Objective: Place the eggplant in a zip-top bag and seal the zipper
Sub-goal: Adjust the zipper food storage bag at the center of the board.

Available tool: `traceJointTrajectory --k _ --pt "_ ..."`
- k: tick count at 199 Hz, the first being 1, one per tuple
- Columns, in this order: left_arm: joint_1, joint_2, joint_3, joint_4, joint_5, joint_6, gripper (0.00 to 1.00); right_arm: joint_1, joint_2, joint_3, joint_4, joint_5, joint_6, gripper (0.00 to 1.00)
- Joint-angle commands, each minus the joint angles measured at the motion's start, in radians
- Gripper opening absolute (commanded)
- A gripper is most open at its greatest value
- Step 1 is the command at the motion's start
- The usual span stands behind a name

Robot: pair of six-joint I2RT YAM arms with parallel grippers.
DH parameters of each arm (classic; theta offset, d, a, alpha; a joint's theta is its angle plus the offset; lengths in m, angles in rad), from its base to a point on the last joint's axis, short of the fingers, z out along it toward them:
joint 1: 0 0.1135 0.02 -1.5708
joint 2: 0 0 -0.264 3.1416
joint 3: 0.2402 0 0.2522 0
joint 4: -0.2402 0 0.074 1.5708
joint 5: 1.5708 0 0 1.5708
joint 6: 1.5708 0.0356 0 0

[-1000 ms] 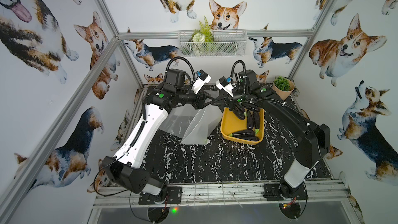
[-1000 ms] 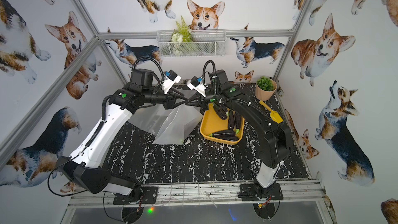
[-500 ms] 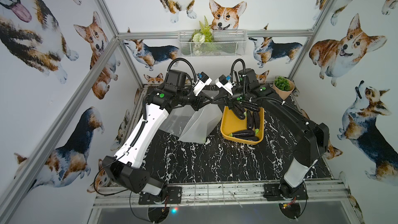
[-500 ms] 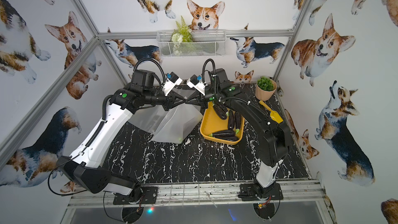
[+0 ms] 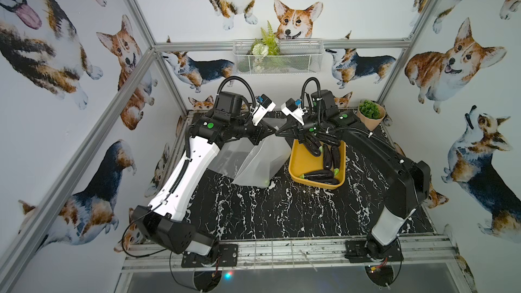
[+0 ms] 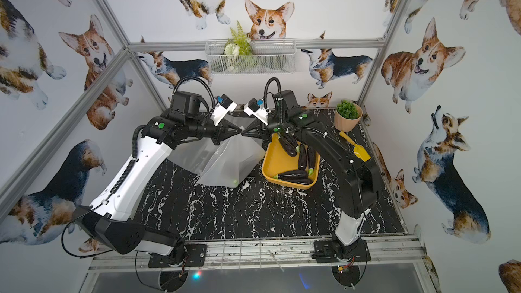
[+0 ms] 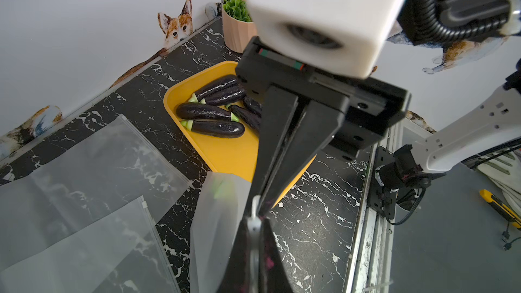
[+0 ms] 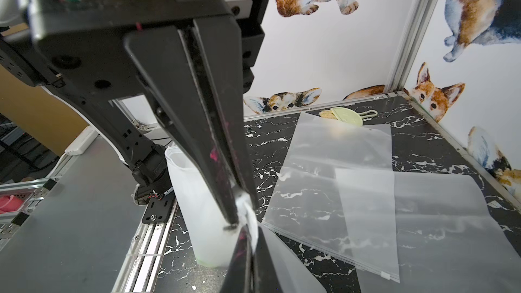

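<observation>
left gripper [image 5: 272,134]: I'm pinching the frosted translucent plastic zip-top bag [image 5: 258,162] top corner, fully closed | right gripper [image 5: 281,133]: I'm clamping that corner too, closed

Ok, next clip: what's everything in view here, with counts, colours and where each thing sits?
zip-top bag: one, frosted clear, hanging from both claws, green tip showing near its bottom
spare bags: two, frosted clear, flat on the table by the left arm
eggplants: about six, dark purple, in the tray
tray: one, yellow, under the right arm
potted plant: one, green in beige pot, back right corner
scoop: one, yellow, by the right wall
hand brush: one, pale green, table's back edge
wire basket: one, white, back wall, holding greenery
table: one, black marble
left claw: shut on the bag's top edge
right claw: shut on the same edge
</observation>
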Motion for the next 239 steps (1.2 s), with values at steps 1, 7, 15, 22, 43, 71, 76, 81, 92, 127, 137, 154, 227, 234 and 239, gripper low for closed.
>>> traceJointTrajectory --k 1,7,15,22,43,71,76,81,92,127,137,154,227,234,239 --pt "0.001 -0.001 0.001 -0.015 0.018 0.028 0.0 -0.001 -0.001 0.003 -0.006 -0.016 -0.021 0.02" --pt "0.002 0.0 0.0 -0.02 0.026 0.034 0.0 -0.003 -0.002 0.001 -0.003 -0.018 -0.021 0.05" --pt "0.001 -0.001 0.0 -0.03 0.036 0.043 0.0 -0.004 -0.007 0.0 -0.001 -0.022 -0.026 0.11" --pt "0.001 -0.002 0.002 -0.039 0.045 0.05 0.0 -0.004 -0.009 -0.001 0.001 -0.023 -0.031 0.15" --pt "0.001 -0.007 0.001 -0.047 0.071 0.058 0.0 -0.003 -0.005 0.015 -0.008 -0.026 -0.041 0.2" --pt "0.001 -0.008 0.002 -0.048 0.085 0.059 0.0 0.01 0.021 0.056 -0.071 -0.019 -0.083 0.23" --pt "0.0 -0.008 0.002 -0.049 0.086 0.059 0.0 0.011 0.024 0.059 -0.078 -0.019 -0.088 0.23" --pt "0.001 -0.007 0.003 -0.049 0.089 0.06 0.0 0.013 0.025 0.061 -0.081 -0.019 -0.094 0.23" --pt "0.001 -0.005 0.004 -0.05 0.09 0.061 0.0 0.017 0.026 0.061 -0.083 -0.026 -0.102 0.21" --pt "0.001 -0.007 0.004 -0.05 0.075 0.059 0.0 0.016 0.018 0.054 -0.108 -0.061 -0.136 0.05" --pt "0.002 -0.007 0.002 -0.049 0.067 0.06 0.0 0.017 0.01 0.044 -0.107 -0.069 -0.143 0.0" --pt "0.002 -0.008 -0.001 -0.048 0.044 0.056 0.0 0.016 -0.005 0.021 -0.095 -0.075 -0.147 0.0" --pt "0.003 -0.025 -0.032 -0.053 -0.031 0.054 0.0 -0.059 -0.129 -0.21 0.423 -0.029 0.258 0.0" --pt "0.005 -0.027 -0.034 -0.053 -0.03 0.054 0.0 -0.061 -0.133 -0.21 0.403 -0.018 0.245 0.0" --pt "0.004 -0.027 -0.035 -0.052 -0.031 0.054 0.0 -0.061 -0.135 -0.207 0.392 -0.011 0.238 0.0"
